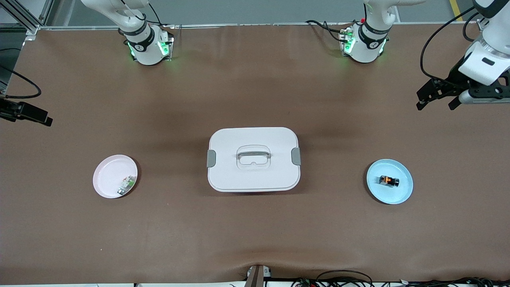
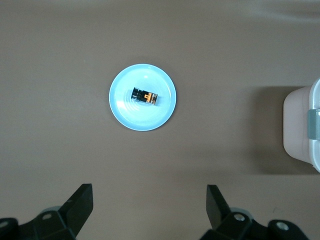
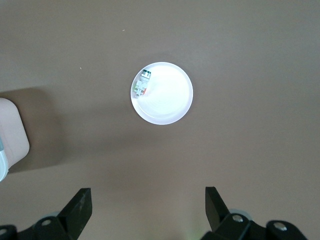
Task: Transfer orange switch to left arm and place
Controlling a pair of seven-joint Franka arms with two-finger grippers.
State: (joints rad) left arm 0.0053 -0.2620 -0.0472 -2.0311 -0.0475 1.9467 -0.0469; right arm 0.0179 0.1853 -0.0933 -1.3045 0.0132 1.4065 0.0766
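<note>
The orange switch [image 1: 389,181] lies on its side on a round blue plate [image 1: 399,195] toward the left arm's end of the table. The left wrist view shows the switch [image 2: 145,96] and the blue plate [image 2: 142,119] too. My left gripper [image 1: 435,105] hangs open and empty in the air over bare table, well clear of the plate; its jaws stand wide apart in the left wrist view [image 2: 150,200]. The white lidded box [image 1: 254,159] sits mid-table. My right gripper [image 1: 40,116] is at the right arm's end, open and empty in the right wrist view [image 3: 148,200].
A pink plate [image 1: 105,175] beside the box toward the right arm's end holds a small green-and-white component [image 1: 126,184]; the plate [image 3: 170,102] and component [image 3: 141,84] also show in the right wrist view. The box's edge shows in both wrist views [image 2: 300,125] [image 3: 10,135]. Cables lie along the table's front edge.
</note>
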